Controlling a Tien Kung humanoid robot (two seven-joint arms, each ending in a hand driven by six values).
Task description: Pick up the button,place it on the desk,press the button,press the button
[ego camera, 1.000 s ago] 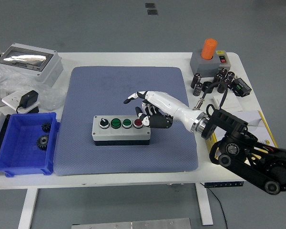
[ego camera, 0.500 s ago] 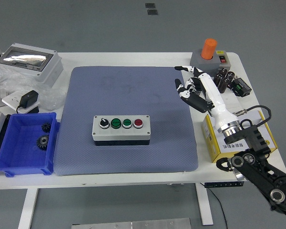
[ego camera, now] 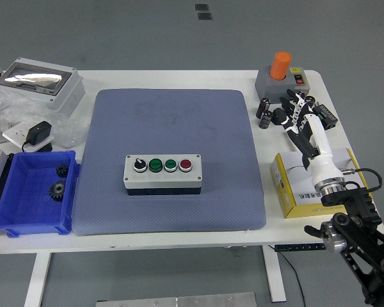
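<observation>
- Right hand (ego camera: 302, 121) is now at the right of the frame, pulled back off the blue-grey mat (ego camera: 173, 115); a second ago it was down on the button box (ego camera: 162, 173), by the red button.
- Half a second ago it hung over the mat's upper right corner; now it sits past the mat's edge, over the yellow box (ego camera: 293, 185) and the clutter of small black parts (ego camera: 269, 112) behind it.
- Its fingers point up the frame, loosely extended and holding nothing.
- The forearm now runs nearly straight up from the lower right corner, where before it lay across the table.
- The button box has not shifted: middle of the mat, flat, black knob, two green buttons and the red button (ego camera: 185, 165) in a row, nothing touching it.
- Upper right, the grey box with the orange cap (ego camera: 280, 65) is where it was.
- Far left, the blue bin (ego camera: 25, 220) with its gears and the grey enclosure (ego camera: 38, 80) are unchanged.
</observation>
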